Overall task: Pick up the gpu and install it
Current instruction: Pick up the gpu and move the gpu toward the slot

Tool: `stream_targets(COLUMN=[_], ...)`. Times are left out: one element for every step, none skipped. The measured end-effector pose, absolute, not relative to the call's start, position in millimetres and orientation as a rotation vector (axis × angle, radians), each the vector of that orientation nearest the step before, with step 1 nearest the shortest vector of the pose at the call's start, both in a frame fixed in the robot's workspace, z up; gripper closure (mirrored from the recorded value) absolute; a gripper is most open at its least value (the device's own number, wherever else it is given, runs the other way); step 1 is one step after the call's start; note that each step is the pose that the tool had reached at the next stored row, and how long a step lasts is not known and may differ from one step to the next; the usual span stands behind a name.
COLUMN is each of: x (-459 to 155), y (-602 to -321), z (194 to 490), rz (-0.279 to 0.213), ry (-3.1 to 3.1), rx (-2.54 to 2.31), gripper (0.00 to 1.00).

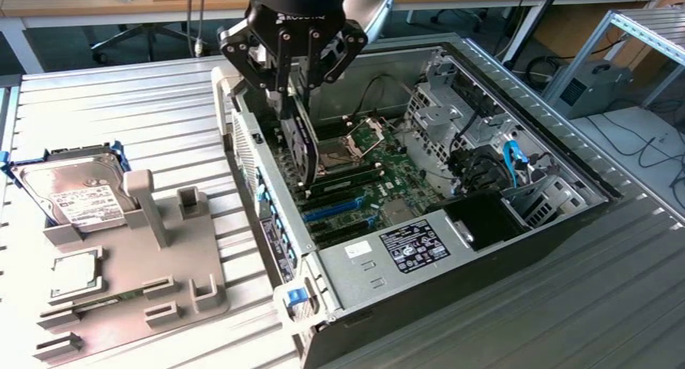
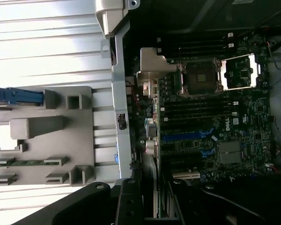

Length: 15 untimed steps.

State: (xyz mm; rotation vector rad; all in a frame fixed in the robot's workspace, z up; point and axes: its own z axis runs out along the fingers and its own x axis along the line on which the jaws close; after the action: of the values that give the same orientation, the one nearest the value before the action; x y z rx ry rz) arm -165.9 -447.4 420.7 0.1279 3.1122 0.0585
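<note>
In the exterior view my gripper (image 1: 292, 100) is shut on the gpu (image 1: 305, 148), a slim black card that hangs upright on edge. The card is inside the open computer case (image 1: 557, 144), near the case's wall on the exterior view's left. Its lower end is just above the motherboard (image 1: 402, 172), close to the blue expansion slots (image 1: 337, 210). In the wrist view the card's thin edge (image 2: 155, 187) runs between the dark fingers (image 2: 129, 204), over the board's blue slot (image 2: 185, 136) area.
A grey parts fixture (image 1: 172, 273) lies on the ribbed metal table on the exterior view's left. It carries a silver hard drive (image 1: 75, 194) and a square CPU chip (image 1: 73, 277). The case holds an open CPU socket (image 1: 358, 140), cables and a power supply (image 1: 412, 249).
</note>
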Motion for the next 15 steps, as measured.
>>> stream_targets(x=[-165.2, -164.6, -163.9, -163.0, -162.3, -161.3, -160.3, -159.3, -158.0, -156.8, -155.3, -153.7, -152.5, -151.2, -149.9], y=[-447.4, -447.4, -447.4, -447.4, -447.4, -447.4, -447.4, -447.4, -447.4, -447.4, -447.4, -447.3, -447.2, -447.1, -447.0], z=[420.6, 420.5, 420.4, 420.2, 420.0, 419.9, 419.6, 419.4, 419.1, 418.8, 418.2, 417.5, 416.8, 416.3, 415.7], rz=[0.058, 0.057, 0.057, 0.056, 0.056, 0.055, 0.055, 0.054, 0.053, 0.052, 0.051, 0.051, 0.050, 0.049, 0.049], ry=[3.112, 3.112, 3.112, 3.112, 3.112, 3.112, 3.112, 3.112, 3.112, 3.112, 3.112, 3.112, 3.112, 3.112, 3.112], rx=[0.128, 0.128, 0.128, 0.128, 0.128, 0.128, 0.128, 0.128, 0.128, 0.128, 0.128, 0.128, 0.128, 0.128, 0.128], gripper=[0.73, 0.73, 0.73, 0.73, 0.73, 0.73, 0.73, 0.73, 0.73, 0.73, 0.73, 0.73, 0.73, 0.73, 0.73])
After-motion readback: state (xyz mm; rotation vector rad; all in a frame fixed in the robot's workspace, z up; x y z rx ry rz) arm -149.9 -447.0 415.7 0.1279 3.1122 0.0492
